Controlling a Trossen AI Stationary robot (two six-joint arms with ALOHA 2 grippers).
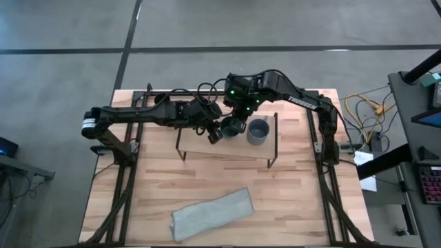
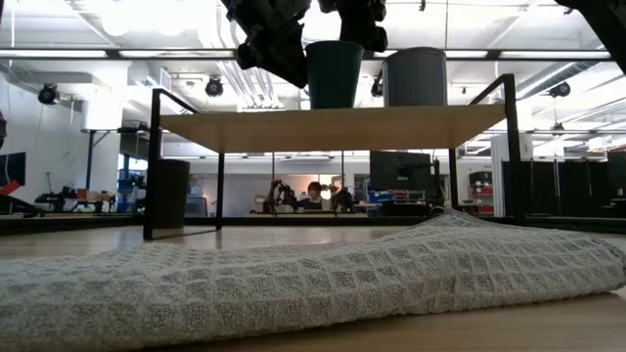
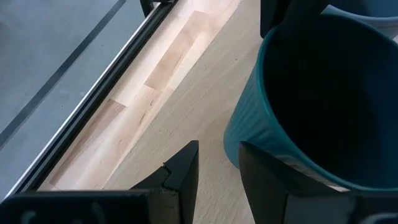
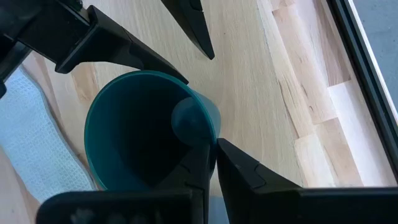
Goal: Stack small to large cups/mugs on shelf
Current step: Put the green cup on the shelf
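Teal-green cup (image 4: 146,134) stands upright on the shelf (image 1: 227,148), its rim pinched in my right hand (image 4: 214,144); my left hand (image 3: 217,168), narrowly parted, sits just beside.

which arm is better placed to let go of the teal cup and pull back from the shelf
Right. The right gripper pinches the teal cup's rim, one finger inside, so release falls to it. The left gripper sits beside the cup on the shelf, gripping nothing.
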